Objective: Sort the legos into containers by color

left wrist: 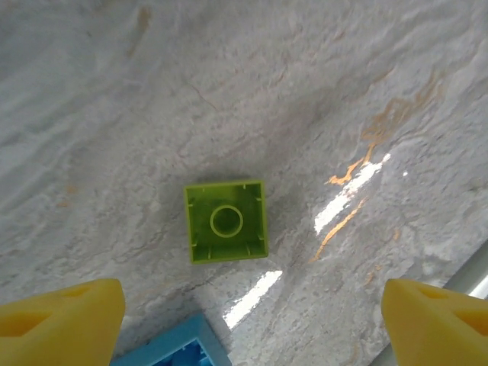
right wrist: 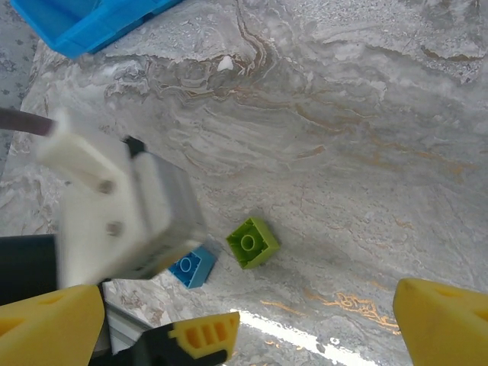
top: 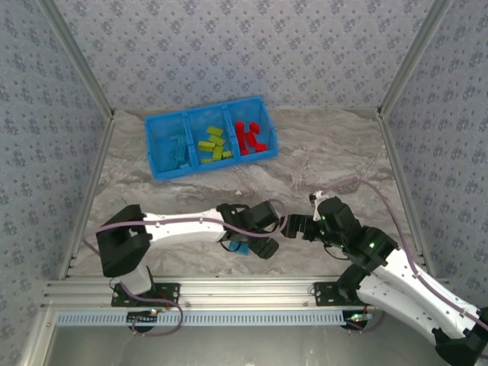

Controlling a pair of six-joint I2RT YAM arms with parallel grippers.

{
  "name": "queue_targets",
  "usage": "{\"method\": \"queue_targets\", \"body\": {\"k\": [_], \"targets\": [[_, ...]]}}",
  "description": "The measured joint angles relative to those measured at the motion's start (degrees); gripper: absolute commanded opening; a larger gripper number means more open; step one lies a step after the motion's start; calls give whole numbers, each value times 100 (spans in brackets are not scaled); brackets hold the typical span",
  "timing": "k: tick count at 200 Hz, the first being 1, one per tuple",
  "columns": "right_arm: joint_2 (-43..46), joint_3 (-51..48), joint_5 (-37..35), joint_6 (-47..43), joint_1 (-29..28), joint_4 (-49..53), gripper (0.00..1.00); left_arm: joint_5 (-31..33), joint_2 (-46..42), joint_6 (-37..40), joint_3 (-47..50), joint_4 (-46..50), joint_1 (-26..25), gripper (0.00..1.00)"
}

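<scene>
L gripper [left wrist: 248, 326] hangs over a small lime-green plastic lego brick [left wrist: 226, 221], studs-down on the grey marble table [top: 328, 160] nr its near edge. Jaws wide, nothing held, prob. lining up a grab. A small light-blue plastic brick [left wrist: 179, 349] sits just beside. R gripper [right wrist: 245, 326] is wide open too, empty. Far bright blue plastic tray [top: 210, 169]: light-blue bricks [top: 179, 149] left, lime bricks [top: 213, 143] mid, red bricks [top: 250, 136] right.

The light is bright, even and soft, falling from overhead, so the top view shows the marbled bench [top: 328, 152] clearly, with only faint shadows under the arms. In the left wrist view, white glare streaks cross the glossy bench beside the green brick [left wrist: 226, 221], which is sharp and throws a soft shadow to its right. In the right wrist view the white arm housing [right wrist: 114, 213] is smeared with blur, and the yellow fingertips [right wrist: 442, 320] at the corners look soft.
</scene>
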State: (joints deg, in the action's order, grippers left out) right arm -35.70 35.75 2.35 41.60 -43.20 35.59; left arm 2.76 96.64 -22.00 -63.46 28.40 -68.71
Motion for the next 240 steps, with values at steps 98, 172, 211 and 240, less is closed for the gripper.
{"method": "queue_targets", "body": {"k": [98,172,211,240], "targets": [[22,-111,-382,151,87,485,100,0,870,472,-216,-337,24,43],[48,-111,-131,144,68,341,100,-52,627,450,216,-1010,278,31],[70,-111,271,83,68,63,100,-39,-245,439,584,-1001,754,31],[83,-111,667,59,66,-411,100,11,-1005,507,474,-1014,1355,31]]}}
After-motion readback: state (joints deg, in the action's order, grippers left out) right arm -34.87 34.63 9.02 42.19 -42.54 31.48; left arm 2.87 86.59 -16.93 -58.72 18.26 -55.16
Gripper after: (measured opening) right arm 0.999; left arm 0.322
